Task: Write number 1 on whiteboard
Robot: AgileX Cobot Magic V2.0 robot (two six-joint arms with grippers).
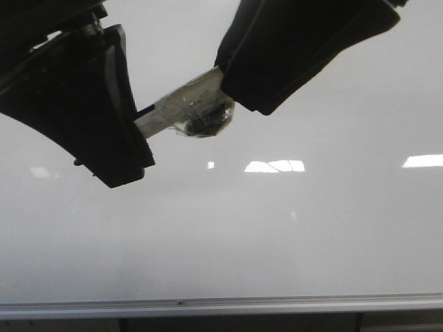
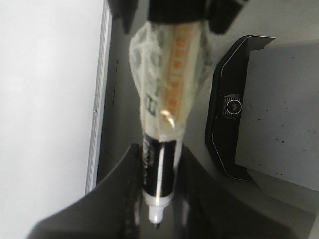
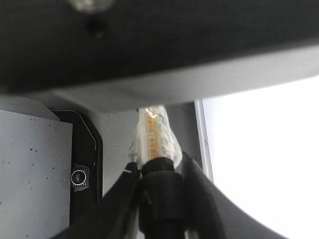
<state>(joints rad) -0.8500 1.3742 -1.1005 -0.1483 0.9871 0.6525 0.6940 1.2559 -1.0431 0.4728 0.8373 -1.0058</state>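
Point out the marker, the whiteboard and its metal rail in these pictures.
marker (image 2: 160, 172): left wrist view, on its black barrel.
whiteboard (image 1: 277, 235): front view, on its bare glossy face.
metal rail (image 1: 221, 304): front view, on the silver strip along the board's lower edge.

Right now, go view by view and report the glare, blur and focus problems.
Front view: bright light reflections glare on the whiteboard; both hands are dark, silhouetted and soft.
Left wrist view: the marker is fairly sharp at the tip, its wrapped part blurred; the whiteboard is washed out.
Right wrist view: the close dark hand and marker are out of focus; the whiteboard is overexposed.
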